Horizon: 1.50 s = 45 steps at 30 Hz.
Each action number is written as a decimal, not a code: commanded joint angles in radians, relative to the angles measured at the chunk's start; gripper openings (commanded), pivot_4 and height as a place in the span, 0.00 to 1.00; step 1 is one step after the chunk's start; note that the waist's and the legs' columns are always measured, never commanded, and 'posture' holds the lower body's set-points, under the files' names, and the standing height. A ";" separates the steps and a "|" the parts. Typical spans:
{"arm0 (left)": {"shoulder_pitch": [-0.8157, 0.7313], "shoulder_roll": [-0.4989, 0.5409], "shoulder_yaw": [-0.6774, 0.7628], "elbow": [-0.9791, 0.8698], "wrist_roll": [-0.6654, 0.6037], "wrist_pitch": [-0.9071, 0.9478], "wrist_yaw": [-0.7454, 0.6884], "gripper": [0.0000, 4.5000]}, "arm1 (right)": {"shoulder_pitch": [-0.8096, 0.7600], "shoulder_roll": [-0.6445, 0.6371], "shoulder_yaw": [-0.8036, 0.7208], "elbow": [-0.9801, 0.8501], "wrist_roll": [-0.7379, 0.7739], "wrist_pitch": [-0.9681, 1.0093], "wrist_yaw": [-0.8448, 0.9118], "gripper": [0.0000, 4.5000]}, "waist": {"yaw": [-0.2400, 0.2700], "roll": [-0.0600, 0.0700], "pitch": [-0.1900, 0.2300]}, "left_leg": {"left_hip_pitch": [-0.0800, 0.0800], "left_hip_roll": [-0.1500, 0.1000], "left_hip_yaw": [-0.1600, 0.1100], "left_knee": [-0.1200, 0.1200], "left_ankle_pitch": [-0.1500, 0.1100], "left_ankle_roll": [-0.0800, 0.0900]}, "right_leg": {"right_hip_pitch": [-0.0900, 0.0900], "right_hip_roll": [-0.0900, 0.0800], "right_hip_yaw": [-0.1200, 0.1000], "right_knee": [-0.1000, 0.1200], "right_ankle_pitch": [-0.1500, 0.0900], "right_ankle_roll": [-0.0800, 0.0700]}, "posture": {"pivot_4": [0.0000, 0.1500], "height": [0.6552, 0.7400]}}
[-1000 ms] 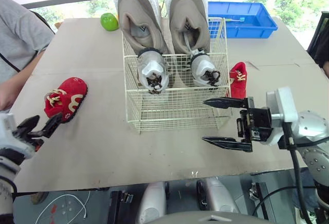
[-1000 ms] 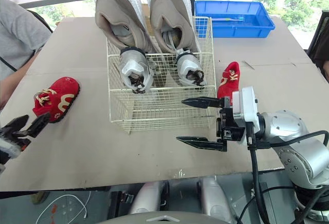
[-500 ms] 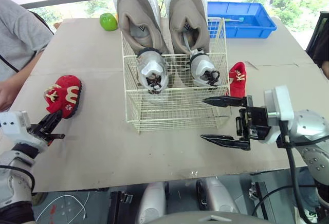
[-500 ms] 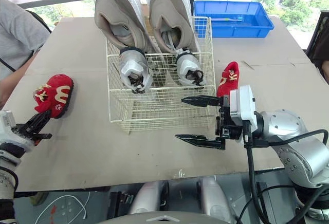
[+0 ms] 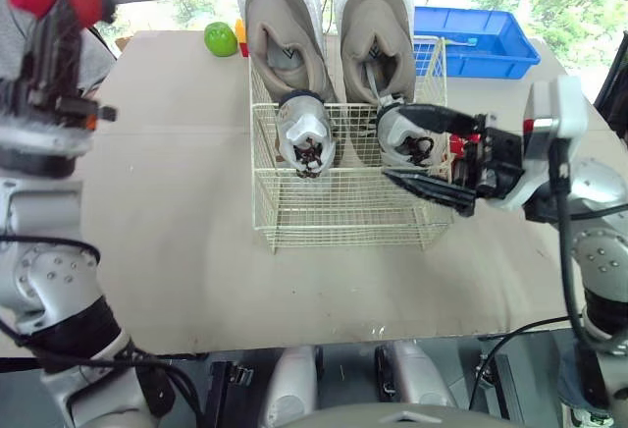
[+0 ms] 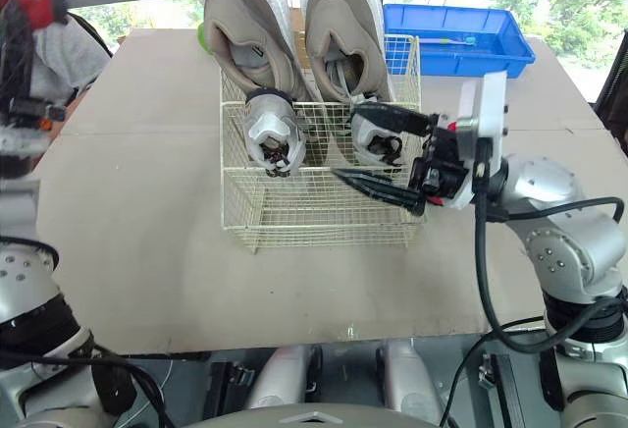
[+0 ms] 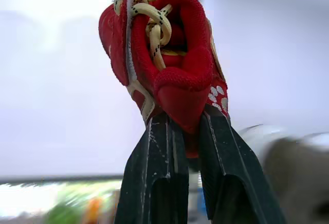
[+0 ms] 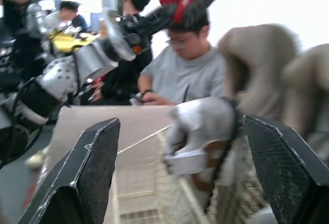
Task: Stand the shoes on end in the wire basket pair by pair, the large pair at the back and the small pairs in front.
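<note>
Red small shoe (image 7: 175, 75) is held clamped in the left gripper (image 7: 182, 126), aloft at left. Beige large shoes (image 5: 285, 35) are stood at the wire basket's (image 5: 343, 222) back, grey small shoes (image 5: 302, 133) in front, where the right gripper (image 5: 392, 143) is spread wide.

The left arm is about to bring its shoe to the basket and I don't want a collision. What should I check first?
1. Left jaws' hold on the red shoe: ok, shut on one end.
2. Large pair upright at the back of the wire basket: ok.
3. Grey small pair standing in front of it: ok.
4. Free front row in the basket: ok.
5. Right jaws clear of the drop path: cannot tell; open, close by the basket's right side.
</note>
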State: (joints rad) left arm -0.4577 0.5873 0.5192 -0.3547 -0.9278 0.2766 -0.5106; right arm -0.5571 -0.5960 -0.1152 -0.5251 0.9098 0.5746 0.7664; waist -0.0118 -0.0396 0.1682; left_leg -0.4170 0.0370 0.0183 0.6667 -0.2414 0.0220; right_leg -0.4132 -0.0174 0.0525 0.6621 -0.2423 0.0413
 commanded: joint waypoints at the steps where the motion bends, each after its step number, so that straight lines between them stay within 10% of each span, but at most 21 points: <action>1: -0.076 0.059 -0.103 -0.050 -0.011 0.022 -0.133 0.02 | -0.109 -0.087 -0.134 0.028 0.159 0.091 -0.058 0.82 | -0.001 0.001 0.001 | 0.000 0.000 0.000 0.000 0.000 0.000 | 0.000 0.001 -0.001 0.000 0.000 0.000 | 1.00 1.00; 9: -0.212 0.178 -0.293 0.086 0.096 -0.028 -0.564 0.02 | -0.302 -0.341 -0.266 0.184 0.380 0.282 -0.095 0.82 | -0.004 0.009 0.006 | 0.001 0.000 0.004 -0.002 0.000 0.000 | 0.000 0.006 -0.001 0.000 -0.001 -0.001 | 1.00 1.00; 18: -0.401 0.145 -0.523 0.407 0.398 -0.498 -1.077 0.02 | -0.524 -0.482 0.004 0.205 0.336 0.510 0.054 0.82 | -0.005 0.016 0.010 | 0.000 0.001 0.007 -0.002 0.000 0.000 | -0.002 0.008 0.003 -0.001 -0.001 -0.001 | 1.00 1.00; 30: -0.525 0.110 -0.578 0.555 0.422 -0.922 -1.104 0.02 | -0.591 -0.463 0.278 0.290 0.109 0.624 0.279 0.82 | 0.001 0.017 0.010 | -0.017 0.002 0.005 0.005 0.000 0.001 | -0.018 0.006 0.000 0.002 0.000 0.000 | 1.00 1.00; 38: -0.523 0.093 -0.544 0.545 0.404 -0.957 -1.053 0.02 | -0.582 -0.422 0.275 0.315 0.033 0.609 0.366 0.15 | -0.001 0.017 0.010 | -0.017 0.002 0.005 0.004 0.000 0.001 | -0.018 0.007 0.000 0.003 0.000 0.000 | 1.00 1.00; 45: -0.373 0.165 -0.480 0.331 0.102 -0.271 -0.745 0.75 | -0.534 -0.366 0.184 0.319 0.050 0.636 0.315 0.06 | -0.005 0.017 0.010 | -0.017 0.003 0.002 0.004 0.000 0.001 | -0.018 0.007 0.000 0.005 0.000 0.000 | 1.00 1.00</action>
State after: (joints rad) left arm -0.8367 0.7272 -0.0239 0.0573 -0.6757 -0.2177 -1.4086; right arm -1.0931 -0.9601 0.1151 -0.1914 0.9505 1.1995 1.0972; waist -0.0170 -0.0222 0.1785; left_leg -0.4340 0.0406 0.0199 0.6707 -0.2412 0.0226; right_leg -0.4319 -0.0106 0.0523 0.6674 -0.2423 0.0414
